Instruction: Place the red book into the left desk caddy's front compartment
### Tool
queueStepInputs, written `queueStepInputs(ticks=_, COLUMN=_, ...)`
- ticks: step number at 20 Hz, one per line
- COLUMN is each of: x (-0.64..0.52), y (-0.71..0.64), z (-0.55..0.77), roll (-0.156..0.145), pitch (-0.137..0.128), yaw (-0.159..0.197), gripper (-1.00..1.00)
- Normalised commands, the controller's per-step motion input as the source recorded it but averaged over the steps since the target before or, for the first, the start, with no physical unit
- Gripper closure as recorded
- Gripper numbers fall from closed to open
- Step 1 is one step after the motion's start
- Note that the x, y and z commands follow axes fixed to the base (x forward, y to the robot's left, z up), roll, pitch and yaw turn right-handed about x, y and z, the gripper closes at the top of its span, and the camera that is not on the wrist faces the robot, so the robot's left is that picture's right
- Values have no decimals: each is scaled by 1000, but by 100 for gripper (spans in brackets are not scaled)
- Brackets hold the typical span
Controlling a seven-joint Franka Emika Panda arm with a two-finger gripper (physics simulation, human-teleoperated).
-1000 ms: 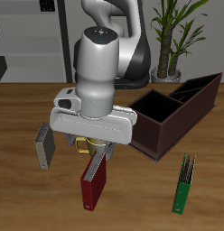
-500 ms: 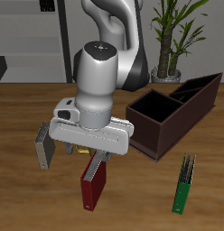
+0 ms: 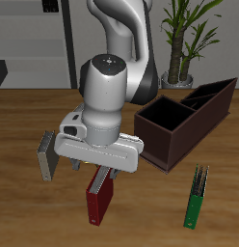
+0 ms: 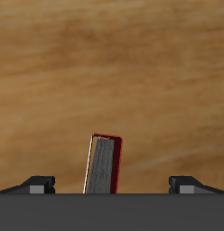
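Observation:
The red book (image 3: 98, 201) stands upright on the wooden table near the front edge, its pale page edges showing in the wrist view (image 4: 104, 165). My gripper (image 3: 100, 172) hangs directly above it, open, and its top sits between the two widely spread fingertips (image 4: 38, 184). Nothing is held. The left desk caddy (image 3: 184, 121), a long dark maroon box with a big square section and narrower slanted sections, lies farther back and off to the side. The fingers show below the gripper's housing in the exterior view.
A grey book (image 3: 46, 156) stands close beside the gripper's housing. A thin green book (image 3: 197, 196) stands upright near the front edge, in front of the caddy. A potted plant (image 3: 179, 39) stands behind the caddy.
The hand has sunk lower over the red book and shifted slightly toward the table's front. The book and the other objects have not moved.

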Motion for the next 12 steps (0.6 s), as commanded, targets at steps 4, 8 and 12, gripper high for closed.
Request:
queueStepInputs(ticks=4, x=109, y=17, z=-194, roll=5, pitch=14, yaw=-32, gripper=-100)
queueStepInputs(ticks=8, x=17, y=67, z=-186, roll=2, pitch=18, yaw=-9, gripper=-100)
queueStepInputs(ticks=12, x=83, y=-15, z=-276, roll=-13, pitch=36, yaw=-17, gripper=-100)
